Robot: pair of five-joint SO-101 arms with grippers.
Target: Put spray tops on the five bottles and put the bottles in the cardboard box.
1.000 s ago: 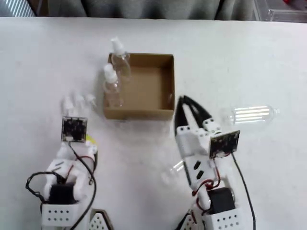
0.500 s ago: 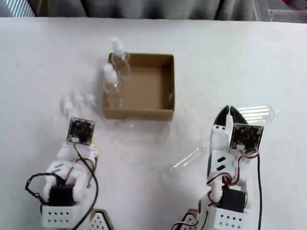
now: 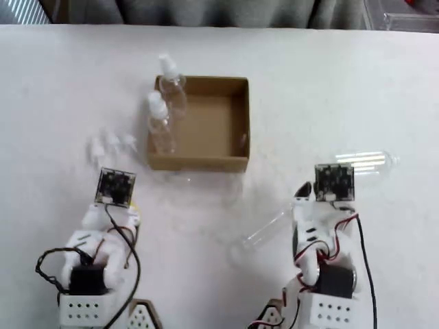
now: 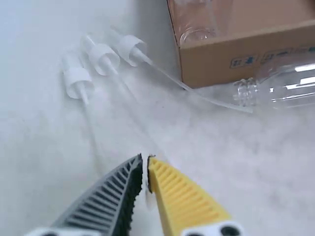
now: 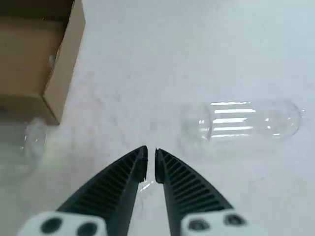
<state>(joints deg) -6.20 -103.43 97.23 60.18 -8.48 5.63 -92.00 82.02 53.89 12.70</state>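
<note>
The cardboard box (image 3: 236, 123) holds two clear bottles with white spray tops (image 3: 164, 113) standing along its left wall. Three loose spray tops (image 4: 101, 54) with thin tubes lie on the table left of the box (image 4: 236, 54). One open bottle (image 4: 283, 86) lies against the box's front. Another (image 3: 264, 233) lies in front of the arms, and a third (image 5: 251, 120) lies at the right. My left gripper (image 4: 145, 160) is shut and holds nothing, short of the loose tops. My right gripper (image 5: 150, 151) is shut and holds nothing, a little before the right bottle.
The white table (image 3: 329, 82) has bare room behind and to the right of the box. A grey curtain (image 3: 206, 10) hangs past the far edge. The arm bases (image 3: 86, 301) stand at the near edge.
My right gripper was open beside the box's front right corner; it has swung right, drawn back and shut. The bottle lying before the arms now shows. The left arm shifted slightly.
</note>
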